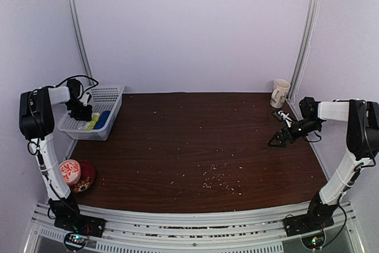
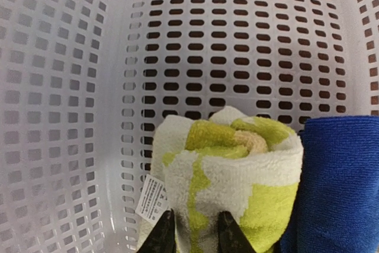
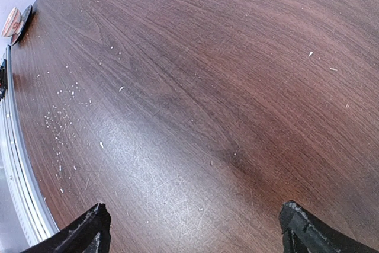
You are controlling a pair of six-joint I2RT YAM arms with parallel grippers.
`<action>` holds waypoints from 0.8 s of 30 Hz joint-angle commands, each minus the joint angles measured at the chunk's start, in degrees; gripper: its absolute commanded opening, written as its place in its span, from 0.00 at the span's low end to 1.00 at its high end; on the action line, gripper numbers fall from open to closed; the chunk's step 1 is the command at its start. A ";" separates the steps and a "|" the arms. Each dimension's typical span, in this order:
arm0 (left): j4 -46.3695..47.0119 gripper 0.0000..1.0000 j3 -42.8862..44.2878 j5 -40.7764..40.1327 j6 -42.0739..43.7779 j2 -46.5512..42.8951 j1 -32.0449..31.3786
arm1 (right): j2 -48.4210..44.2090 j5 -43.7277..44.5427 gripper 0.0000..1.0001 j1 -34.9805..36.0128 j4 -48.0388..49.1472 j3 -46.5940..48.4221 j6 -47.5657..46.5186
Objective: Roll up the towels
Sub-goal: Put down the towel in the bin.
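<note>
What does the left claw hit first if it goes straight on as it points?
The yellow-green towel: the left claw is already at its near end. Behind the roll, likely the basket wall; depth is unclear.

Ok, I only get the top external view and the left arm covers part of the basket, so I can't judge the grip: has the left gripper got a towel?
Observer: No, the left wrist view shows the left gripper partly open at the end of the yellow-green towel.
Operator: Is it rolled?
Observer: Yes, its spiral end faces the camera, with a white tag at its left.
Operator: And the blue one?
Observer: The blue towel lies against its right side, both inside the basket.
</note>
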 commanded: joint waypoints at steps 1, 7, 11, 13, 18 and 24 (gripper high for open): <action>1.46 0.26 0.45 -1.29 0.01 2.96 0.27 | 0.71 -0.17 1.00 -0.35 -0.48 1.03 -0.31; 1.37 0.26 0.71 -4.45 -0.10 4.22 0.35 | 0.90 -0.08 1.00 -0.35 -0.67 1.18 -0.47; 1.45 0.29 0.74 -7.88 -0.81 3.61 0.33 | 0.87 -0.09 1.00 -0.35 -0.83 1.23 -0.67; 1.46 0.36 0.80 -9.15 -1.23 2.92 0.33 | 0.89 -0.12 1.00 -0.35 -0.93 1.31 -0.69; 2.14 0.55 0.29 -9.45 -2.27 -0.51 0.20 | 0.89 -0.21 1.00 -0.35 -1.11 1.40 -0.82; 1.71 0.65 -2.19 -9.93 -3.38 -7.00 -1.74 | 0.91 -0.14 1.00 -0.35 -1.18 1.40 -0.80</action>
